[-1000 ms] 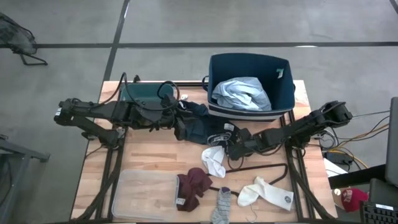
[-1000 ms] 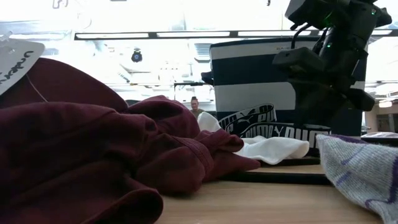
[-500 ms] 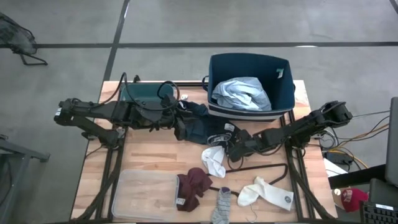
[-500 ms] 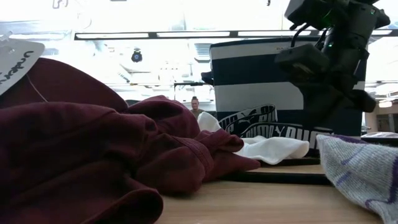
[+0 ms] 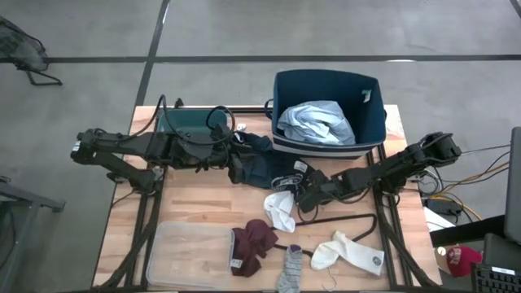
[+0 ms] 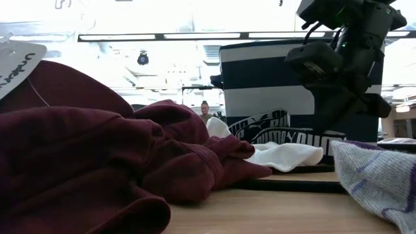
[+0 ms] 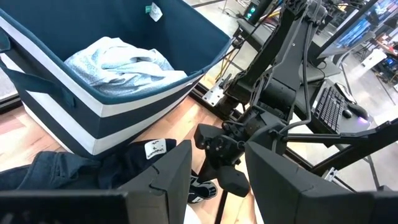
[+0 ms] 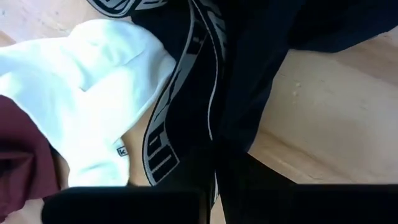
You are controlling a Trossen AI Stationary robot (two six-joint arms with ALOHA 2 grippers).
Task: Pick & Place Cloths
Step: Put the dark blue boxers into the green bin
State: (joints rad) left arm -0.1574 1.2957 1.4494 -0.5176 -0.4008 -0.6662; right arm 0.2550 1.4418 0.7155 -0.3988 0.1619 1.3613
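High view: dark navy clothes [image 5: 259,163] lie on the counter [image 5: 203,207] between both arms, just in front of the navy bin [image 5: 327,110], which holds the light blue shirt [image 5: 316,122].
Right gripper [image 5: 307,189]: I read it clenched on the banded edge of the dark navy clothes [image 8: 205,118]; white sock [image 8: 99,93] lies touching that edge.
Left gripper [image 5: 236,161]: part-way open over the other end of the navy pile; I cannot tell if it grips cloth.
Risk 1: white sock [image 5: 282,210] may ride up with the lift, dragged by the band.
Risk 2: if both arms hold one garment, my pull stretches it or slips a pinch.
Risk 3: black wire hanger [image 5: 342,221] near the right arm could snag.
Rest: maroon piece [image 5: 254,242], grey sock [image 5: 291,268] and another white sock [image 5: 348,251] wait near the clear tray [image 5: 183,248].
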